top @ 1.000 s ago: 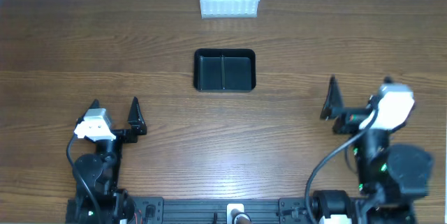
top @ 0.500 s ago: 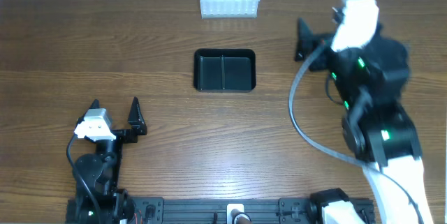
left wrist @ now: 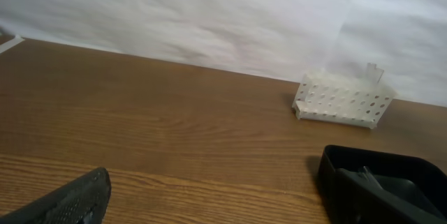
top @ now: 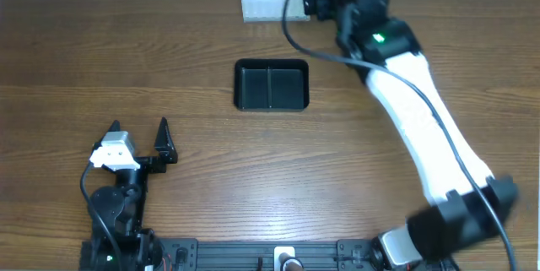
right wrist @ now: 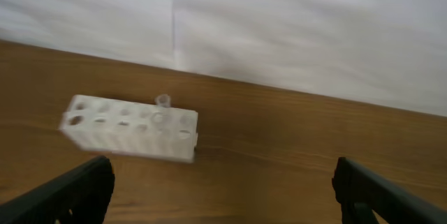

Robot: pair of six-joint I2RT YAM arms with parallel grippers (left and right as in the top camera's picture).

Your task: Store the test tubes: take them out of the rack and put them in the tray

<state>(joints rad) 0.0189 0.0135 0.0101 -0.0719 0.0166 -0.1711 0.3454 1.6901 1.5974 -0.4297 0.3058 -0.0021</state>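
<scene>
The right hand (right wrist: pixel 222 172), open wide near the rack (right wrist: pixel 129 128) on the surface (right wrist: pixel 314 147), should centre over the one test tube (right wrist: pixel 163 101) standing near the rack's end, close gently, then lift straight up.

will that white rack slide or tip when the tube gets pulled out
Probably light: the rack looks like thin plastic full of holes, so it may slide or lift if the test tube sticks. Tipping over seems less likely, since it sits low and long. The tube stands near one end, so that end might lift first.
</scene>
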